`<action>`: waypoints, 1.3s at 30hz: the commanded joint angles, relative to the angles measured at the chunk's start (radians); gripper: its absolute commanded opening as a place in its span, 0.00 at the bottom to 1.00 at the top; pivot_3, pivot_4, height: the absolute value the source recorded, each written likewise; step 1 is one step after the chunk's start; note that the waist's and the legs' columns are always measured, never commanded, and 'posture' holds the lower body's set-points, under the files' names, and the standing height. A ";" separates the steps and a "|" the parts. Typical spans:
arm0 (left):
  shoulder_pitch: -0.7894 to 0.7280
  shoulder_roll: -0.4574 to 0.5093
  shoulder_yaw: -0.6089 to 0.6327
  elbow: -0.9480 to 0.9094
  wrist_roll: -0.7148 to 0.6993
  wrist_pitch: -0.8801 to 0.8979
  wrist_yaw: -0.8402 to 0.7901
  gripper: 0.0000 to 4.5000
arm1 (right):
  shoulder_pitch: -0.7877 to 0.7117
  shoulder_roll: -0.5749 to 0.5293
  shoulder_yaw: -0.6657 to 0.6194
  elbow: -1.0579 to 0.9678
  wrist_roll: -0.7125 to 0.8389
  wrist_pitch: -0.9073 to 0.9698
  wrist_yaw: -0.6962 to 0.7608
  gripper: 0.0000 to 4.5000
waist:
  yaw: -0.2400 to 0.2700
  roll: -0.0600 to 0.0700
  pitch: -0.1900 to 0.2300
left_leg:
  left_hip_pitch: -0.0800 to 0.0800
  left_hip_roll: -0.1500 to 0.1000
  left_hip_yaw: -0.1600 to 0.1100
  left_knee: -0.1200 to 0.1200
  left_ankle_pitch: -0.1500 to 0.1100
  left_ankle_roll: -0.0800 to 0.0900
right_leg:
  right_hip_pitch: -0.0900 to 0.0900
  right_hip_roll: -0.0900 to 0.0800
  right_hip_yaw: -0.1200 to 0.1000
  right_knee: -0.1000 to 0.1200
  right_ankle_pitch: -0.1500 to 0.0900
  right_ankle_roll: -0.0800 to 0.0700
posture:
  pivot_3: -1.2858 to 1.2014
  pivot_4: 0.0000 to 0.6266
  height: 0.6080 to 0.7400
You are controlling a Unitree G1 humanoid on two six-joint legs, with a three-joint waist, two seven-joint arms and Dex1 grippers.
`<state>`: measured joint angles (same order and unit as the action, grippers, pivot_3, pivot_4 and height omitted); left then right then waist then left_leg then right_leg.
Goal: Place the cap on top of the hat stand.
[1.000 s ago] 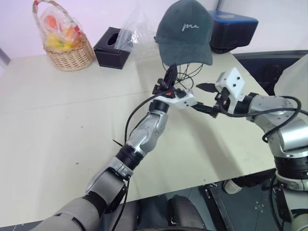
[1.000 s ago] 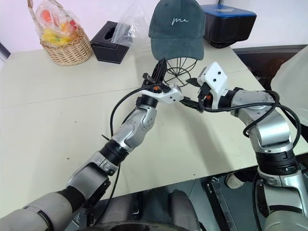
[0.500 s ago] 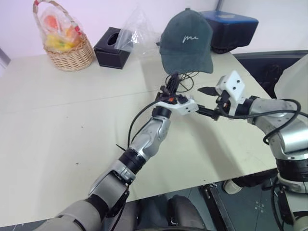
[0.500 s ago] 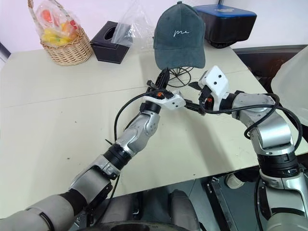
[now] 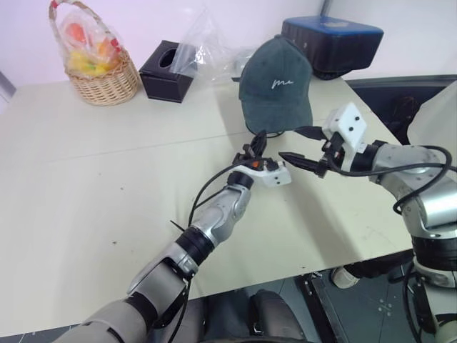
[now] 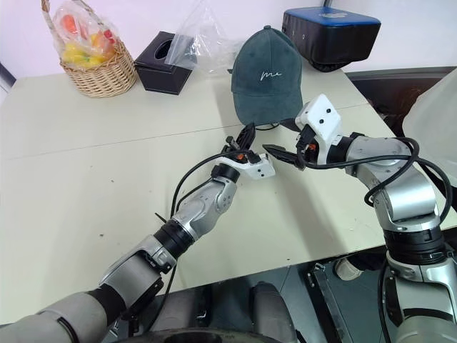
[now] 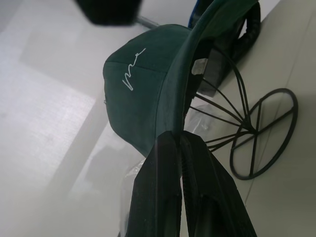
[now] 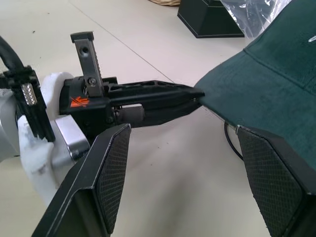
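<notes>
The dark teal cap [image 5: 277, 84] with white script lies over the black wire hat stand [image 7: 236, 129] and covers most of its globe; the round base ring [image 7: 269, 133] rests on the table. My left gripper [image 5: 258, 140] points up from below and is shut on the edge of the cap's brim, which the left wrist view shows pinched between its fingers [image 7: 168, 163]. My right gripper [image 5: 288, 142] hovers open just right of the left one, beside the brim, holding nothing. Its wide-spread pads [image 8: 111, 173] frame the left gripper [image 8: 196, 96].
At the back of the pale table [image 5: 86, 186] stand a wicker basket [image 5: 100, 68] of fruit, a black tissue box [image 5: 166, 70], a clear plastic bag [image 5: 203, 44] and a blue-topped black device [image 5: 332, 41]. The table's right edge runs close behind my right arm.
My left gripper has come down with the brim, and the cap has dropped lower over the stand, hiding most of its wires. The right gripper has stayed put.
</notes>
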<state>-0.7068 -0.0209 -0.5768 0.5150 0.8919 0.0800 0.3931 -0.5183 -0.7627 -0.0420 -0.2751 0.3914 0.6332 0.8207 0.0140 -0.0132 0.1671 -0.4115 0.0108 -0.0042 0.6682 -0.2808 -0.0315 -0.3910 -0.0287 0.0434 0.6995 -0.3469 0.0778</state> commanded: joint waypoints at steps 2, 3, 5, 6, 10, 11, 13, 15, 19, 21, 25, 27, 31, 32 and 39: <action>0.001 -0.004 -0.014 -0.044 0.006 0.012 -0.034 0.00 | -0.023 -0.002 -0.026 -0.027 0.010 -0.016 -0.004 0.77 | 0.000 0.000 0.000 | 0.000 0.000 0.000 0.000 0.000 0.000 | 0.000 0.000 0.000 0.000 0.000 0.000 | 0.52 0.24 1.00; 0.003 -0.003 -0.011 -0.043 -0.001 0.012 -0.047 0.00 | -0.024 -0.001 -0.025 -0.026 0.010 -0.017 -0.005 0.77 | 0.000 0.000 0.000 | 0.000 0.000 0.000 0.000 0.000 0.000 | 0.000 0.000 0.000 0.000 0.000 0.000 | 0.52 0.24 1.00; 0.008 0.004 -0.016 -0.046 0.002 0.007 -0.055 0.00 | -0.024 -0.002 -0.025 -0.025 0.011 -0.017 -0.005 0.77 | 0.000 0.000 0.000 | 0.000 0.000 0.000 0.000 0.000 0.000 | 0.000 0.000 0.000 0.000 0.000 0.000 | 0.52 0.24 1.00; 0.012 0.007 -0.018 -0.048 0.000 0.001 -0.061 0.00 | -0.025 -0.002 -0.025 -0.025 0.012 -0.017 -0.004 0.77 | 0.000 0.000 0.000 | 0.000 0.000 0.000 0.000 0.000 0.000 | 0.000 0.000 0.000 0.000 0.000 0.000 | 0.52 0.24 1.00; 0.020 0.015 -0.023 -0.051 -0.010 -0.010 -0.090 0.00 | -0.029 -0.005 -0.025 -0.022 0.008 -0.022 -0.002 0.77 | 0.000 0.000 0.000 | 0.000 0.000 0.000 0.000 0.000 0.000 | 0.000 0.000 0.000 0.000 0.000 0.000 | 0.52 0.24 1.00; 0.022 0.015 -0.022 -0.053 -0.012 -0.012 -0.093 0.00 | -0.032 -0.010 -0.025 -0.020 0.004 -0.026 -0.001 0.77 | 0.000 0.000 0.000 | 0.000 0.000 0.000 0.000 0.000 0.000 | 0.000 0.000 0.000 0.000 0.000 0.000 | 0.52 0.24 1.00; 0.023 0.017 -0.023 -0.056 -0.009 -0.015 -0.094 0.00 | -0.041 -0.032 -0.026 -0.008 -0.012 -0.041 0.009 0.77 | 0.000 0.000 0.000 | 0.000 0.000 0.000 0.000 0.000 0.000 | 0.000 0.000 0.000 0.000 0.000 0.000 | 0.52 0.24 1.00; 0.026 0.018 -0.021 -0.058 -0.013 -0.018 -0.103 0.00 | -0.052 -0.062 -0.029 0.010 -0.032 -0.059 0.024 0.77 | 0.001 0.000 0.000 | 0.000 0.000 0.000 0.000 0.000 0.000 | 0.000 0.000 0.000 0.000 0.000 0.000 | 0.52 0.24 1.00; 0.031 0.019 -0.011 -0.062 -0.035 -0.020 -0.140 0.15 | -0.065 -0.105 -0.042 0.027 -0.031 -0.063 0.050 0.77 | 0.001 0.000 0.000 | 0.000 0.000 0.000 0.000 0.000 0.000 | 0.000 0.000 0.000 0.000 0.000 0.000 | 0.52 0.24 1.00; 0.032 0.023 -0.013 -0.069 -0.030 -0.024 -0.137 0.34 | -0.061 -0.132 -0.042 0.032 -0.039 -0.072 0.067 0.77 | -0.001 0.000 0.000 | 0.000 0.000 0.000 0.000 0.000 0.000 | 0.000 0.000 0.000 0.000 0.000 0.000 | 0.52 0.24 1.00; 0.033 0.024 -0.013 -0.072 -0.031 -0.025 -0.141 0.79 | -0.064 -0.183 -0.057 0.060 -0.052 -0.088 0.091 0.77 | 0.000 0.000 0.000 | 0.000 0.000 0.000 0.000 0.000 0.000 | 0.000 0.000 0.000 0.000 0.000 0.000 | 0.52 0.24 1.00; 0.033 0.025 -0.014 -0.072 -0.030 -0.026 -0.141 0.98 | -0.065 -0.200 -0.062 0.067 -0.050 -0.092 0.102 0.77 | 0.000 0.000 0.000 | 0.000 0.000 0.000 0.000 0.000 0.000 | 0.000 0.000 0.000 0.000 0.000 0.000 | 0.52 0.24 1.00; 0.036 0.034 -0.020 -0.074 -0.030 -0.041 -0.147 0.98 | -0.069 -0.211 -0.066 0.064 -0.045 -0.086 0.108 0.77 | -0.001 0.000 0.000 | 0.000 0.000 0.000 0.000 0.000 0.000 | 0.000 0.000 0.000 0.000 0.000 0.000 | 0.52 0.24 1.00; 0.040 0.038 -0.020 -0.076 -0.035 -0.052 -0.154 0.98 | -0.069 -0.212 -0.066 0.063 -0.044 -0.085 0.109 0.77 | -0.001 0.000 0.000 | 0.000 0.000 0.000 0.000 0.000 0.000 | 0.000 0.000 0.000 0.000 0.000 0.000 | 0.52 0.24 1.00; 0.101 0.089 -0.015 -0.128 -0.073 -0.105 -0.226 0.98 | -0.056 -0.220 -0.075 0.063 -0.044 -0.082 0.113 0.77 | -0.001 0.000 0.000 | 0.000 0.000 0.000 0.000 0.000 0.000 | 0.000 0.000 0.000 0.000 0.000 0.000 | 0.52 0.24 1.00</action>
<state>-0.6119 0.0592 -0.5961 0.4382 0.8325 -0.0023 0.1791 -0.5641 -0.9614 -0.0642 -0.1932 0.3399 0.5603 0.9308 0.0132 -0.0131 0.1671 -0.4114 0.0108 -0.0042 0.6684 -0.2807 -0.0314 -0.3909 -0.0289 0.0435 0.6995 -0.3469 0.0778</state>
